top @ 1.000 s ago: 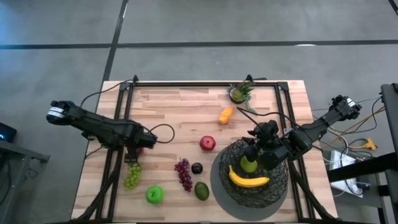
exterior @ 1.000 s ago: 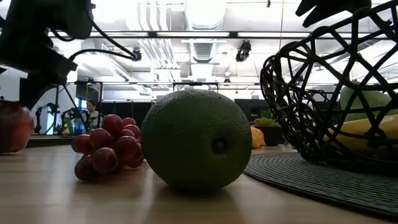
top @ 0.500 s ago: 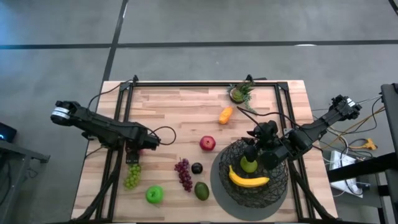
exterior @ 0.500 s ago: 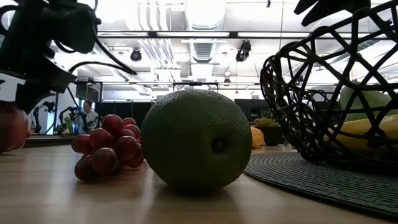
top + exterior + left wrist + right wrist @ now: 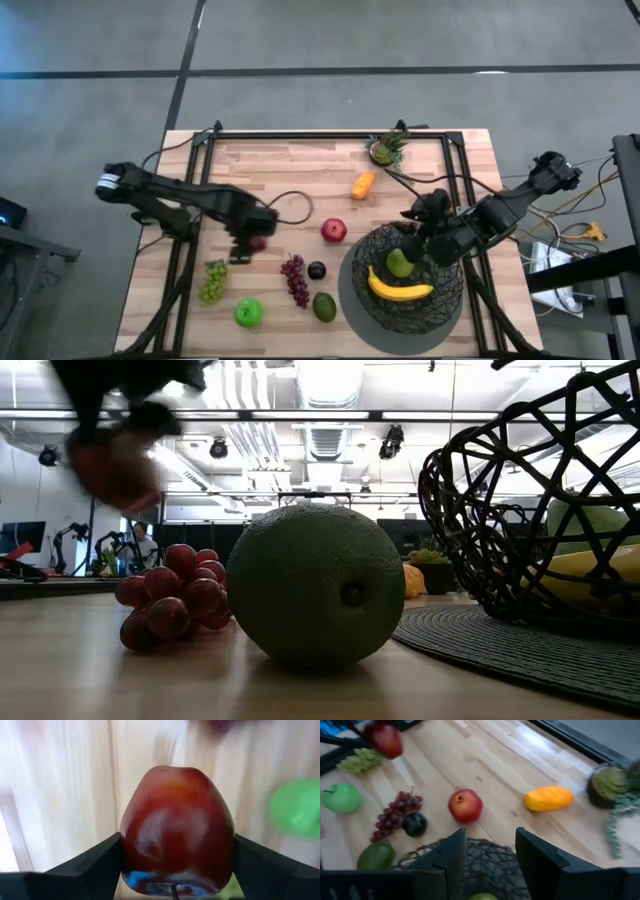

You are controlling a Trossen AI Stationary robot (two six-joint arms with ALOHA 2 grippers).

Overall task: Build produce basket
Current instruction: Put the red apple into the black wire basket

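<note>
My left gripper (image 5: 250, 240) hangs over the table's left middle, shut on a dark red apple (image 5: 176, 827), which is blurred in the low view (image 5: 112, 464). My right gripper (image 5: 492, 857) stands open over the far rim of the dark wire basket (image 5: 440, 300), with nothing between its fingers. A yellow banana (image 5: 400, 291) and a green pear (image 5: 398, 263) lie in the basket. On the wood lie a second red apple (image 5: 333, 230), purple grapes (image 5: 295, 279), a plum (image 5: 316, 270), an avocado (image 5: 324, 305), a green apple (image 5: 248, 313), green grapes (image 5: 213, 280) and an orange piece (image 5: 363, 185). My left gripper pinches the red apple between its two fingers (image 5: 95, 867), one on each of the apple's opposite sides (image 5: 131, 845). The fingers point down from above. The apple is lifted clear of the table.
The basket stands on a flat grey round mat (image 5: 350, 300) at the near right. A small potted plant (image 5: 387, 148) sits at the far edge. Black frame rails (image 5: 330, 134) run along the table's far and side edges.
My left gripper has risen and gone toward the table's right edge, carrying the red apple up off the wood and past the green grapes. My right gripper has lifted a little above the basket.
</note>
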